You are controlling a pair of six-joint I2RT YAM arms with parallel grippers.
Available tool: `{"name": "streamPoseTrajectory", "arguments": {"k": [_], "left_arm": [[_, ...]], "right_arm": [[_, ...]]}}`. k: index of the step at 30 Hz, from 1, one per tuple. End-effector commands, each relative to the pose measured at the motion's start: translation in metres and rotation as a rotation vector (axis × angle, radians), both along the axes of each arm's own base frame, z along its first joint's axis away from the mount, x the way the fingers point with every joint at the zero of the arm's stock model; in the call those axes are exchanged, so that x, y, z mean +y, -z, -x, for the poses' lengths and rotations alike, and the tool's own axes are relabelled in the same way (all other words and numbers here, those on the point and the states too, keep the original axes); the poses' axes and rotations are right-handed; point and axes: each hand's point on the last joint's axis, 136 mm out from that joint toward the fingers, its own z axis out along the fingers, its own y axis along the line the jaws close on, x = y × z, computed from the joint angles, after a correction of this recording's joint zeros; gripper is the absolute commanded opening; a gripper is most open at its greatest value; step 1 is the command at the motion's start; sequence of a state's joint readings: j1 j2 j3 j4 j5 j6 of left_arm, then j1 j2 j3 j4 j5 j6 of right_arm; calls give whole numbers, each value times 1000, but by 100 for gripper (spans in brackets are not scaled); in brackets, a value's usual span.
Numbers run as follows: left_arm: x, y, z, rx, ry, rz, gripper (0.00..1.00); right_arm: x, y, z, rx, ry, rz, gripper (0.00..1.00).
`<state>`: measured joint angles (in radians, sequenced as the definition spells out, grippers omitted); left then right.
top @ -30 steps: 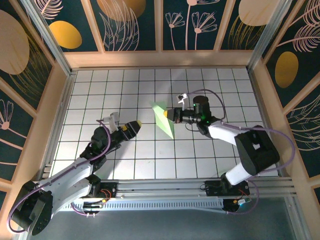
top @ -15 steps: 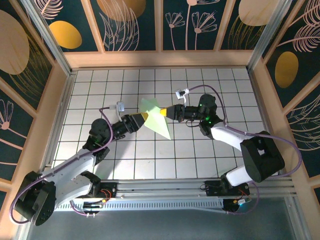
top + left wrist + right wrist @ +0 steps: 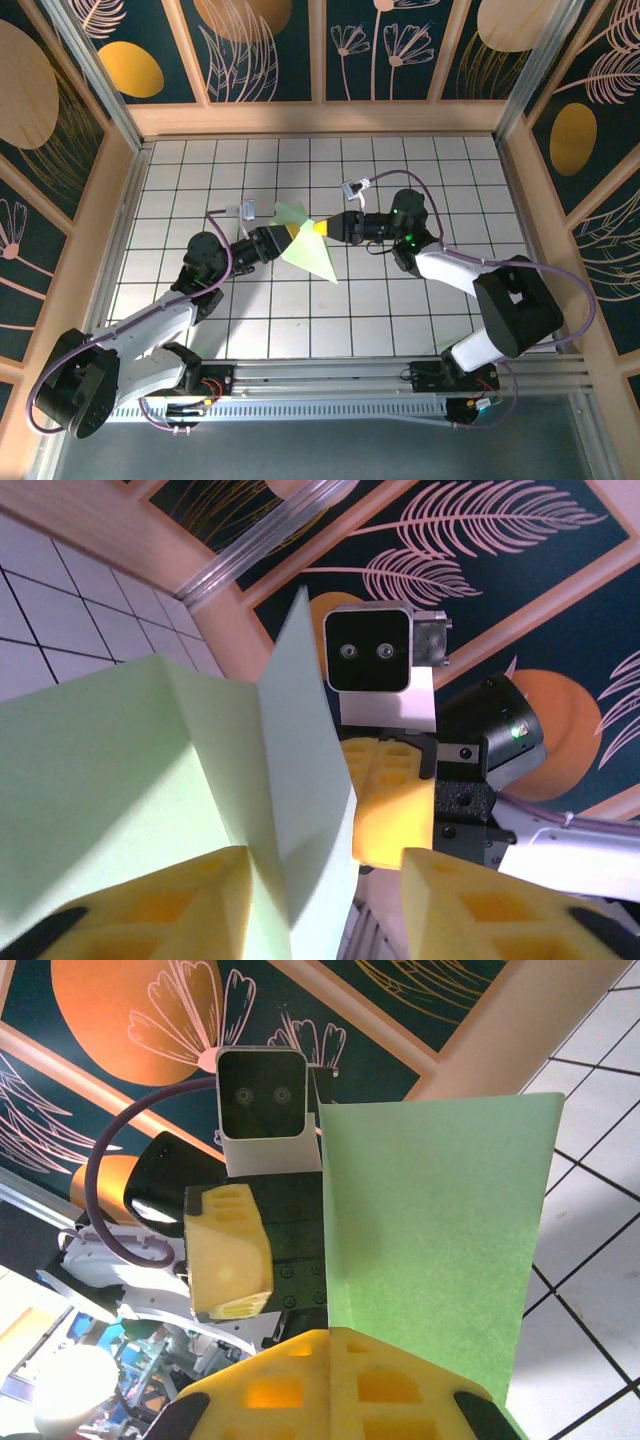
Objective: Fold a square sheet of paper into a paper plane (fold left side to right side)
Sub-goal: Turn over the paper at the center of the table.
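Top view: green paper point(image 3: 308, 250) sits up off the table point(image 3: 450, 170) between both tools (long axis far-left to near-right, tip near-right), right tool point(image 3: 322, 228) clamped on it. Left wrist: left tool point(image 3: 320, 910) fingers apart, straddling the paper. Right wrist: paper stands upright.

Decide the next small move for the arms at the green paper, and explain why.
Probably close the left gripper on the square sheet of paper. Its fingers stand apart with a folded flap of the sheet between them, while the right gripper alone pinches the sheet, so a second hold seems needed before folding on.
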<state>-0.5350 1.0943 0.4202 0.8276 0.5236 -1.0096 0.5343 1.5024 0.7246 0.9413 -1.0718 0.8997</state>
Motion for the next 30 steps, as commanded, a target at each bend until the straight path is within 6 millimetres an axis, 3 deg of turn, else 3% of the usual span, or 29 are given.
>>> {"name": "streamPoseTrajectory", "arguments": {"k": [1,9,13,17,22,25,30], "left_arm": [[-3,-21,3,-74,18,33,35],[0,-13,-1,-54,-15,5,12],[1,-12,-2,-49,-22,4,3],[2,-14,-1,-53,-24,9,0],[3,-19,0,-62,-27,23,0],[2,-23,1,-72,-24,31,0],[-1,-31,3,-89,-5,52,0]], "right_arm": [[4,-15,1,-42,-20,-37,0],[4,-14,-1,-31,-11,-36,0],[1,-16,-1,-38,1,-38,7],[-10,-19,-8,-65,76,-20,24],[-29,-3,-24,-115,254,134,62],[-38,10,-20,-115,285,212,81],[-40,33,2,-63,216,244,91]]}}
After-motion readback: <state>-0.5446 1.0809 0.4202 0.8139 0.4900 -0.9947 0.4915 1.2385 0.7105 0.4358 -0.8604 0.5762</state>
